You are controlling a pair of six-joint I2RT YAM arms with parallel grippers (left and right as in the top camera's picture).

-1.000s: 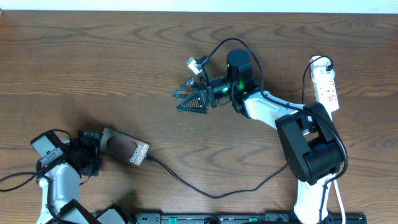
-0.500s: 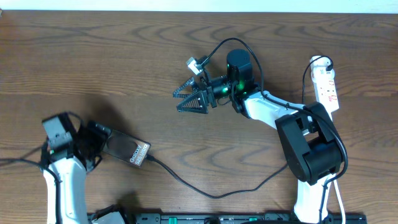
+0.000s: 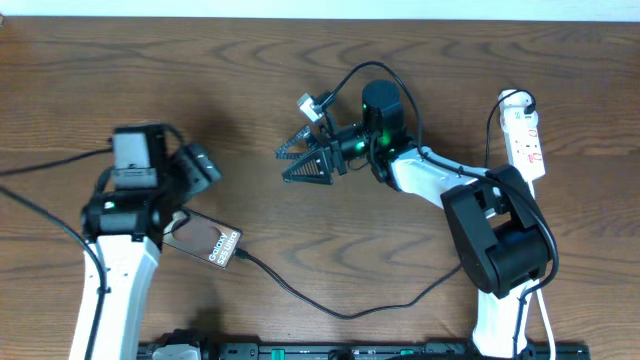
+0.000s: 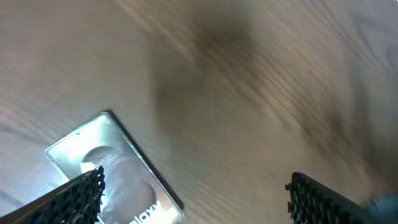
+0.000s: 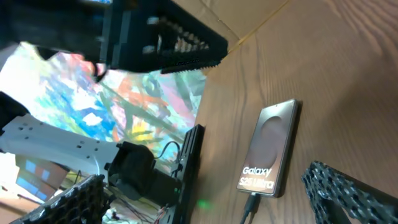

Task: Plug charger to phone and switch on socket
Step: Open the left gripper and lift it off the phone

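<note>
The phone [image 3: 207, 243] lies flat on the left part of the counter [image 3: 250, 90], grey glossy side up, with white letters. The charger [image 3: 340, 312] has its plug tip at the phone's short edge, and its thin black cable runs in a curve to the right. The left pincer [image 4: 194, 182] hangs high above the counter, beyond the phone, its jaws wide apart and empty. The right pincer [image 3: 295, 160] is near the counter's middle, also spread wide, holding nothing. The socket [image 3: 525, 135] lies at the far right, well apart from the phone.
</note>
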